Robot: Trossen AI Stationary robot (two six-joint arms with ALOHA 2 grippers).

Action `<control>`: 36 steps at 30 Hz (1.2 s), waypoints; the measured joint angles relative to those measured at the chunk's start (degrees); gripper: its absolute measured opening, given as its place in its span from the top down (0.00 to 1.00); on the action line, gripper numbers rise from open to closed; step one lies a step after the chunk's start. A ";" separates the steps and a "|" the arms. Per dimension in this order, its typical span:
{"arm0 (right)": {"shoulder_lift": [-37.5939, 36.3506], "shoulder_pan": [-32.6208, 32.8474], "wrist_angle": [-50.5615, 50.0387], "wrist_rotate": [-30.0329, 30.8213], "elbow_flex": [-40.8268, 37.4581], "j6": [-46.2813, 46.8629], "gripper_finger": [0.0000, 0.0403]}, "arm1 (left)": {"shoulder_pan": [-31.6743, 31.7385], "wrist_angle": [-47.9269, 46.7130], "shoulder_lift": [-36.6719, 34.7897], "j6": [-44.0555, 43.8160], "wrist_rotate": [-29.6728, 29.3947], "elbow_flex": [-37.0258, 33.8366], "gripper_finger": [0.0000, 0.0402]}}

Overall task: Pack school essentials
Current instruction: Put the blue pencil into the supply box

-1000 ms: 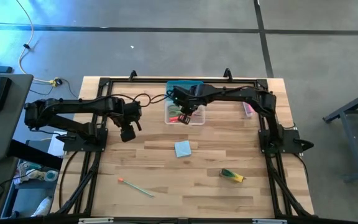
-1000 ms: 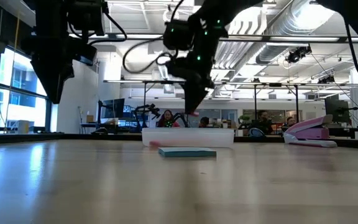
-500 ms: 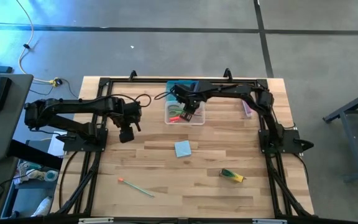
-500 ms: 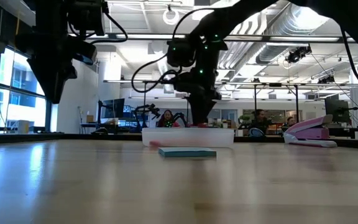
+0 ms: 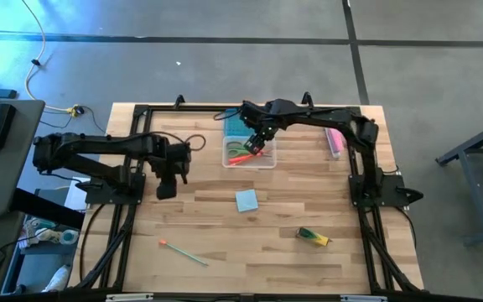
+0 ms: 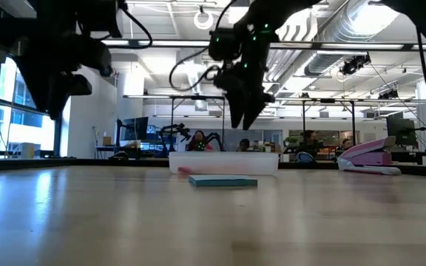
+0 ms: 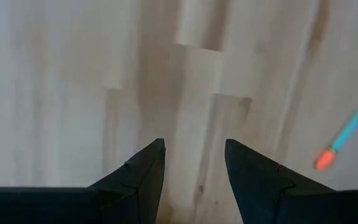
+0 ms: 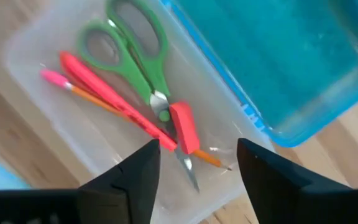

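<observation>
A clear plastic box [image 5: 250,154] stands at the table's far middle, its blue lid [image 5: 241,124] just behind it. In the box lie green-handled scissors [image 8: 129,46], a red pen [image 8: 104,87], an orange pencil [image 8: 82,93] and a small red piece [image 8: 184,127]. My right gripper [image 8: 197,165] hangs open above the box, pointing down, holding nothing. My left gripper [image 7: 194,168] hovers open over bare wood at the left. A light-blue note pad [image 5: 246,200], a crayon pack [image 5: 314,237] and a light-blue orange-tipped pencil [image 5: 184,252] lie flat on the table.
A pink stapler lies by the right arm's frame at the far right. Black frame rails [image 5: 132,193] run along the table's left, right and far sides. Bare wood spreads between the note pad and the near edge.
My right gripper dipped to the box, opened and let go of the small red piece, which now lies in the box. It then rose and drew toward the far edge, rolling its wrist. My left gripper has rolled in place.
</observation>
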 joint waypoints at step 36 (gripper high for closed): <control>-15.42 13.05 -1.84 4.26 0.00 10.84 0.56 | -58.26 22.96 10.17 -40.80 -13.05 -7.74 0.61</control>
